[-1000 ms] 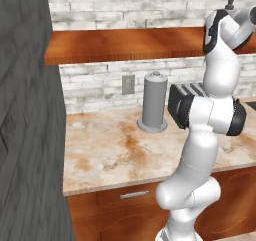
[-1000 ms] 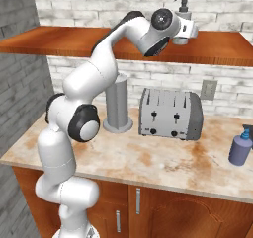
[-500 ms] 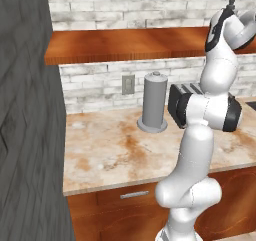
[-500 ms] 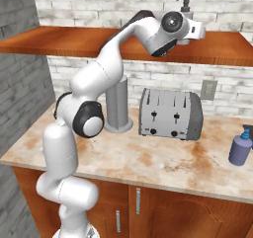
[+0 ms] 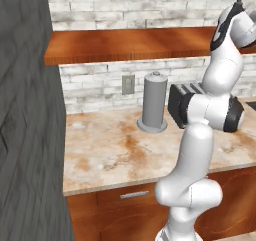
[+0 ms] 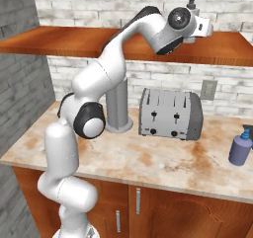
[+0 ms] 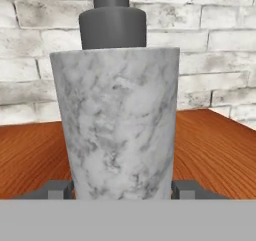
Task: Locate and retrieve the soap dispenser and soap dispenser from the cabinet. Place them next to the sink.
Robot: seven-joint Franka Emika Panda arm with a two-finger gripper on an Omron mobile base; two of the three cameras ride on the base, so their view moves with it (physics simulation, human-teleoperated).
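The grey marbled soap dispenser [image 7: 117, 120] is held upright just above the wooden shelf [image 7: 215, 145] against the brick wall, and my tool [image 7: 120, 189] is clamped on its lower body, one finger on each side. The blue-purple soap dispenser [image 6: 241, 147] sits on the table [image 6: 148, 160], right of the toaster [image 6: 170, 114].

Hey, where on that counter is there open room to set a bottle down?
Open counter lies between the toaster and the blue soap dispenser, and along the front edge. In the left base view, bare counter also lies left of the grey cylinder. Cylinder and toaster crowd the back wall.
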